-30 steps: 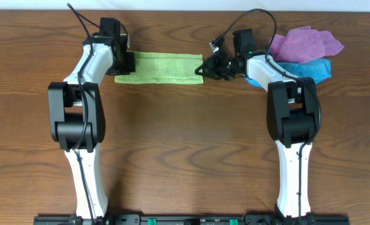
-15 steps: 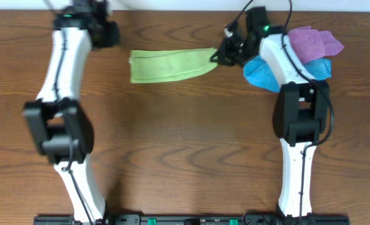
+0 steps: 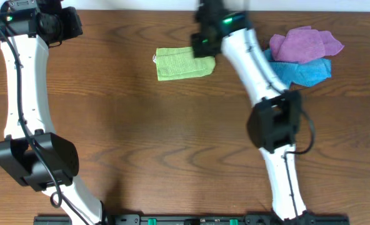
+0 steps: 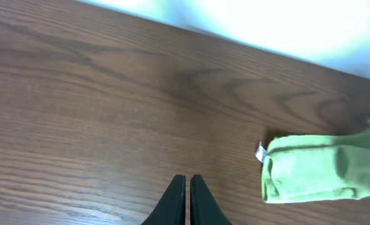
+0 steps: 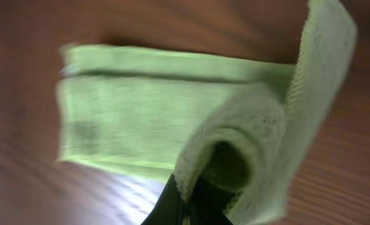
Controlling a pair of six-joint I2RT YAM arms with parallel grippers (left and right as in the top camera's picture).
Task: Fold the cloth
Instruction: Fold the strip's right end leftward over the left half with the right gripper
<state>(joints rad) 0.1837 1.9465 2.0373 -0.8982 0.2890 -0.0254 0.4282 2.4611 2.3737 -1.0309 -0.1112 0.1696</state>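
Note:
The green cloth (image 3: 180,63) lies folded short on the table's far middle, with a white tag at its left end. It also shows in the left wrist view (image 4: 322,169) and in the right wrist view (image 5: 141,106). My right gripper (image 3: 204,49) is over the cloth's right end, shut on a curled edge of the cloth (image 5: 235,150). My left gripper (image 4: 186,187) is shut and empty, high at the far left of the table (image 3: 57,22), well away from the cloth.
A purple cloth (image 3: 305,42) lies on a blue cloth (image 3: 304,70) at the far right of the wooden table (image 3: 172,144). The table's back edge runs just behind the cloths.
My right gripper has lifted the cloth's right end. My left gripper has let go and swung up and away to the far left.

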